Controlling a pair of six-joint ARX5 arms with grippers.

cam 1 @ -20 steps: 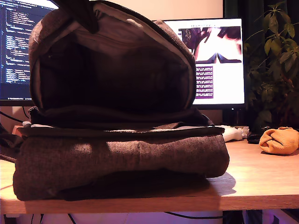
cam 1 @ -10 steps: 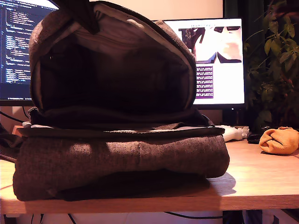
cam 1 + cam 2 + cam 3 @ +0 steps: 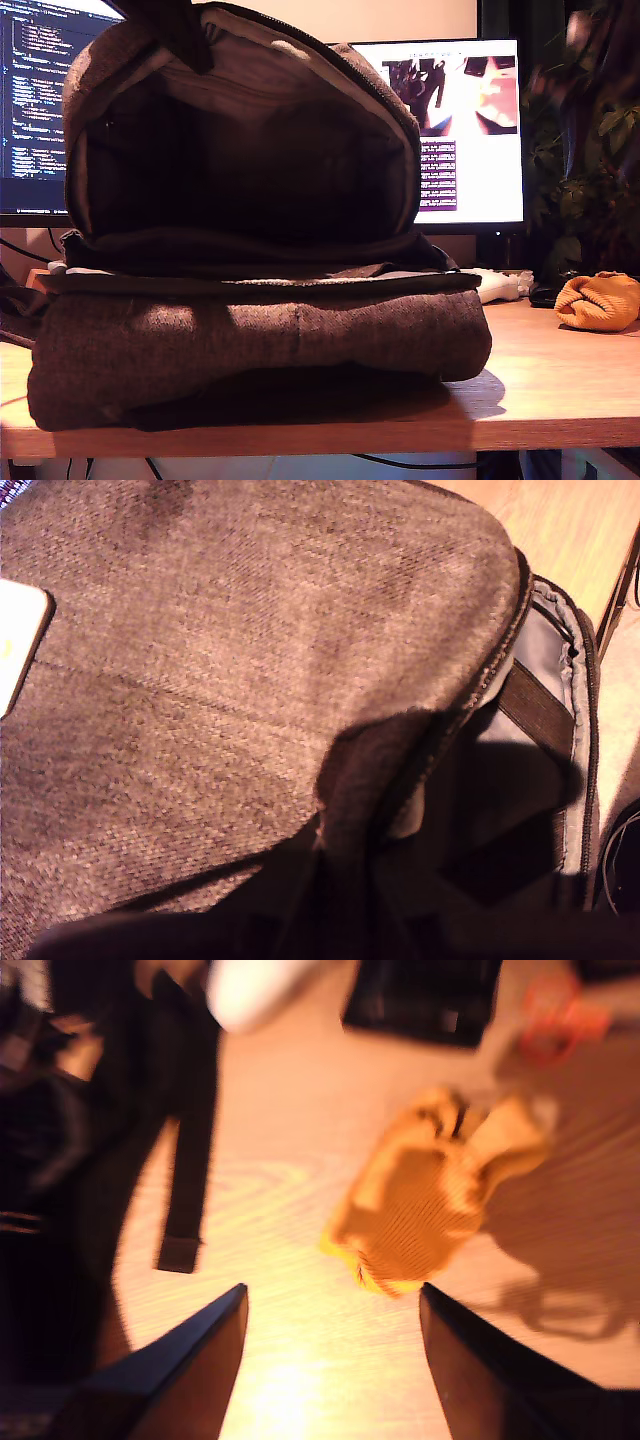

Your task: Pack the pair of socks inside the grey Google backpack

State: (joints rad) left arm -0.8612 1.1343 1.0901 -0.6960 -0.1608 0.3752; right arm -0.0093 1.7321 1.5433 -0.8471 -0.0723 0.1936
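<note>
Socks not yet picked up.

Nearest us the backpack (image 3: 250, 330) gapes, our first gripper's fingers clenched on its flap; beyond, the socks (image 3: 430, 1200) lie on the table (image 3: 560, 380), our second gripper (image 3: 333, 1305) hovering released above them.

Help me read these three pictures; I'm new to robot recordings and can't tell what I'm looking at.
Two robot arms work at a wooden desk. One picture is from a camera standing off the arms. It shows a large grey-brown woven backpack lying open, and a small mustard-orange knit sock bundle on the desk at that view's right. The other two come from cameras on the arms' hands. My first hand's camera looks closely at the backpack's fabric and open edge; its fingers are lost in shadow. My second hand hangs open above the socks, holding nothing; the picture is blurred.
</note>
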